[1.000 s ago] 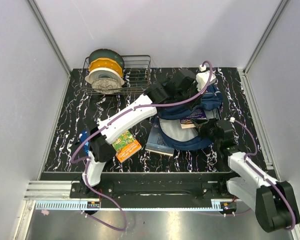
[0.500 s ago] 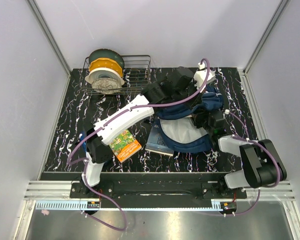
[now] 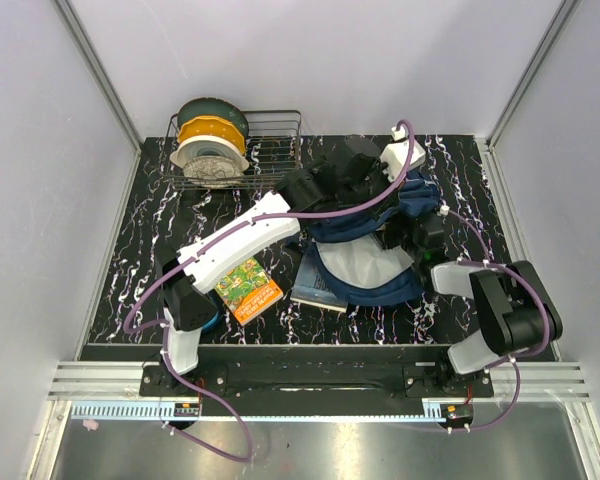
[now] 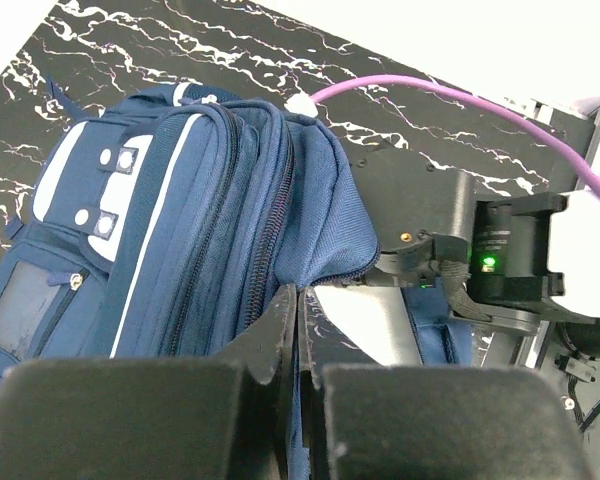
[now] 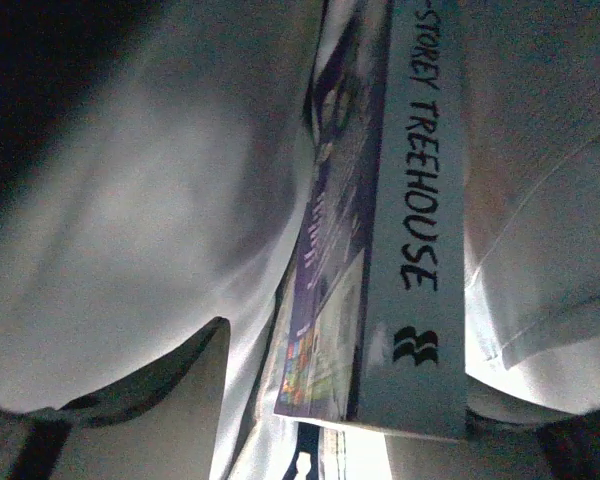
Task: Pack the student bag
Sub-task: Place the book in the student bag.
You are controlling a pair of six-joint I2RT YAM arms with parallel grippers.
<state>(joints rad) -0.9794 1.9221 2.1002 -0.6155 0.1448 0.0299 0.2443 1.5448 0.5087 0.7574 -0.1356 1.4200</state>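
The navy student bag (image 3: pixel 420 195) lies at the table's centre right, its mouth open and light grey lining (image 3: pixel 365 268) showing. My left gripper (image 3: pixel 365 195) is shut on the bag's upper zipper edge (image 4: pixel 330 270) and holds it up; its fingertips (image 4: pixel 298 295) meet on the fabric. My right gripper (image 3: pixel 407 235) is inside the bag's mouth. In the right wrist view a "Storey Treehouse" book (image 5: pixel 415 250) stands among the lining. One finger (image 5: pixel 170 400) shows a little to its left; the other is hidden.
A wire dish rack with plates and bowls stands at the back left. An orange and green booklet (image 3: pixel 250 288) lies left of the bag. A dark notebook (image 3: pixel 315 285) lies at the bag's near edge. The right arm's body (image 4: pixel 500 265) shows beside the opening.
My right gripper has moved left from outside the bag into its mouth. The book's purple cover has gone out of the top view. My left arm lifted the bag's edge slightly.
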